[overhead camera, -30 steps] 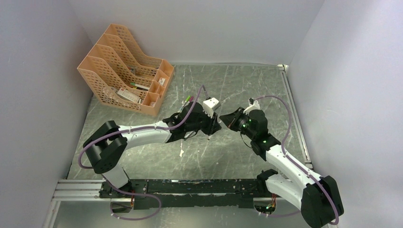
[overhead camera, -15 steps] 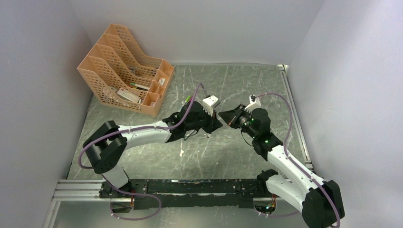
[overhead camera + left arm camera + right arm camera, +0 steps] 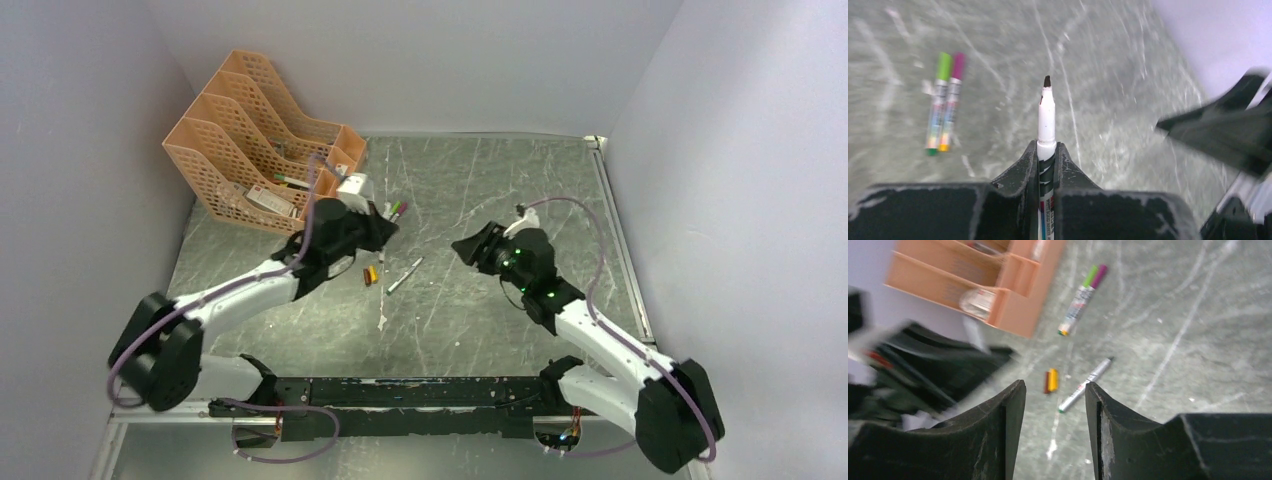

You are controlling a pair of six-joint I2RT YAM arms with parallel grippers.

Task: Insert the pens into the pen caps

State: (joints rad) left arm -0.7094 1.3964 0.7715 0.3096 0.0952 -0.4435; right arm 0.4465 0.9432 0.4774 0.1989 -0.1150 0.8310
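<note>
My left gripper (image 3: pixel 1046 145) is shut on a white pen (image 3: pixel 1046 115) whose bare dark tip points forward. In the top view the left gripper (image 3: pixel 380 228) sits near the organizer. Just beyond it lie two pens side by side, one with a green cap (image 3: pixel 944 65) and one with a magenta cap (image 3: pixel 958 65). My right gripper (image 3: pixel 1054 385) is open with nothing between its fingers and hovers at mid-table (image 3: pixel 465 245). Below it on the table lie a yellow pen cap (image 3: pixel 1052 380), a dark orange cap (image 3: pixel 1046 383) against it, and an uncapped grey pen (image 3: pixel 1085 385).
A peach desk organizer (image 3: pixel 250 140) holding a few items stands at the back left. White scraps (image 3: pixel 382 322) lie near the table's front. Walls close in the left, back and right sides.
My left arm has swung left toward the organizer with the pen in its grip, uncovering the loose pen and caps. My right gripper has opened.
</note>
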